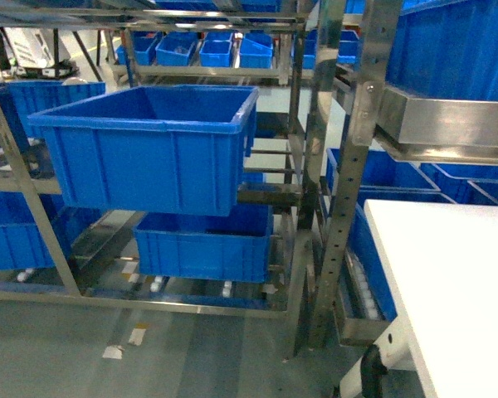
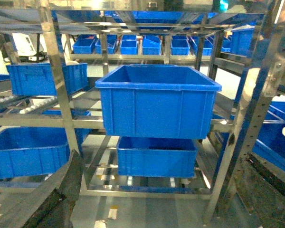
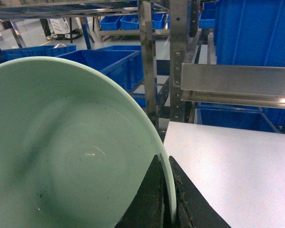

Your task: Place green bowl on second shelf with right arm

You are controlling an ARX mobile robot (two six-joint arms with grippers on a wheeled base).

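Note:
In the right wrist view the pale green bowl (image 3: 61, 152) fills the lower left, its hollow facing the camera. My right gripper (image 3: 165, 159) is shut on the bowl's rim, one black finger inside and one outside, held above the left edge of the white tabletop (image 3: 237, 171). The second shelf (image 1: 270, 195) is a steel rack level ahead, bearing a large deep blue crate (image 1: 149, 149); the same crate (image 2: 156, 99) shows in the left wrist view. My left gripper (image 2: 162, 156) stands open and empty, facing the rack. Neither gripper nor the bowl appears in the head view.
A second blue crate (image 1: 203, 245) sits on the rack's lowest level. Steel uprights (image 1: 349, 166) stand between the rack and the white table (image 1: 448, 274). A steel ledge (image 3: 232, 85) with blue bins above it overhangs the table's far side. More blue bins (image 1: 216, 50) line the back.

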